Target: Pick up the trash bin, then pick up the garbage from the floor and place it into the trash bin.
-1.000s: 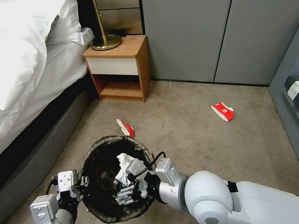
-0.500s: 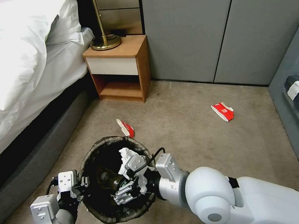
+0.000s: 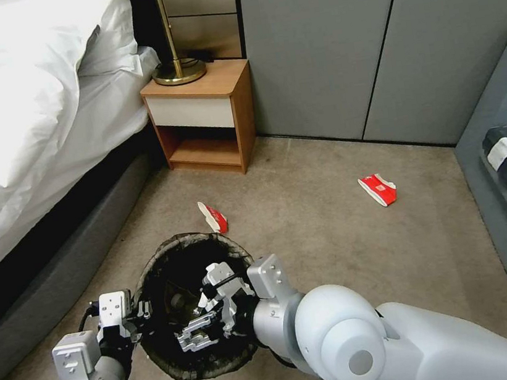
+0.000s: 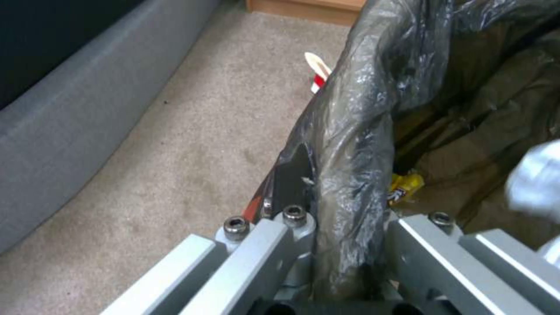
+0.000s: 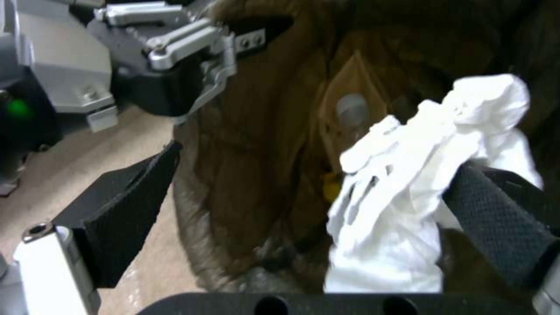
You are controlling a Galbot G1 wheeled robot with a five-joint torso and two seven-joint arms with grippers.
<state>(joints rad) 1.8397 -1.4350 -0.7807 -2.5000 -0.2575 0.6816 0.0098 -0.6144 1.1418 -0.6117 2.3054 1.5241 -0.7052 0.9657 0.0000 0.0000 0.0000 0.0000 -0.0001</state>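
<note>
Left gripper (image 3: 137,310) is clamped on the near-left rim of the trash bin (image 3: 176,245), one finger (image 4: 265,245) outside the bag-covered rim and the other inside, holding the bin tilted toward the robot above the floor (image 3: 334,235). Right arm is bent across the body, its gripper (image 3: 204,328) reaching into the bin's mouth, jaws spread apart. A crumpled white tissue (image 5: 420,183) rests against one finger (image 5: 496,223) of the right gripper. Two red-and-white cups (image 3: 213,216) (image 3: 379,189) lie on the carpet beyond.
</note>
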